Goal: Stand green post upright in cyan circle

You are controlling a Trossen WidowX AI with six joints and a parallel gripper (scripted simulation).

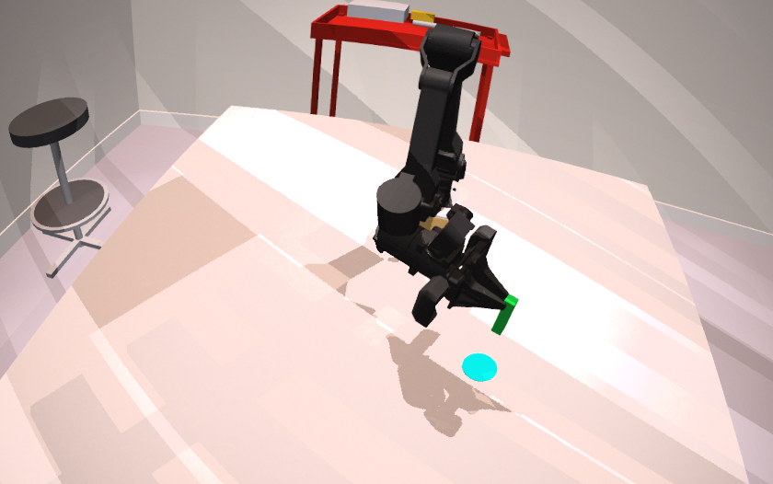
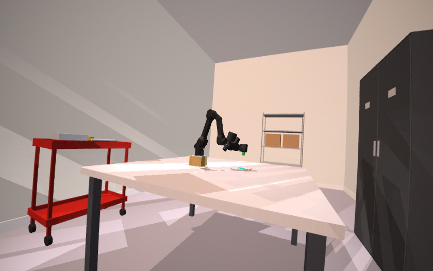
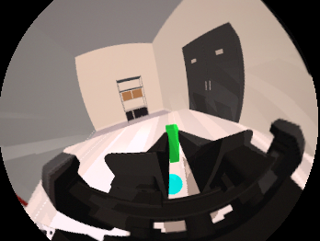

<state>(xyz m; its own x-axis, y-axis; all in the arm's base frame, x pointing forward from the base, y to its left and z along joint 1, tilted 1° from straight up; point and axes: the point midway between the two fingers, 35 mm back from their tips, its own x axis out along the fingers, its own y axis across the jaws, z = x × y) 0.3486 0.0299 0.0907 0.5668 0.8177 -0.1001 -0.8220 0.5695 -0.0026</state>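
1. The black pincer (image 1: 502,300) of the black jointed arm (image 1: 436,122) is closed on the upper end of the small green rectangular post (image 1: 504,314); it grips the post in the air above the pale pink glossy counter (image 1: 227,318).
2. In the top view the post hangs a little right of the centre of the frame. It is almost upright, with a slight tilt, and its lower end is free.
3. The flat cyan circle (image 1: 478,366) lies on the counter below the post in the frame and slightly to the left. The post does not touch it.
4. In the exterior view the post (image 2: 243,153) is clearly above the counter, and the circle (image 2: 240,168) is on the surface under it.
5. In the wrist view the post (image 3: 172,143) stands between the two dark fingers, and the circle (image 3: 175,184) shows just under it in the frame.
6. The arm stands on a tan box-shaped base (image 2: 195,161) near the middle of the exterior view.
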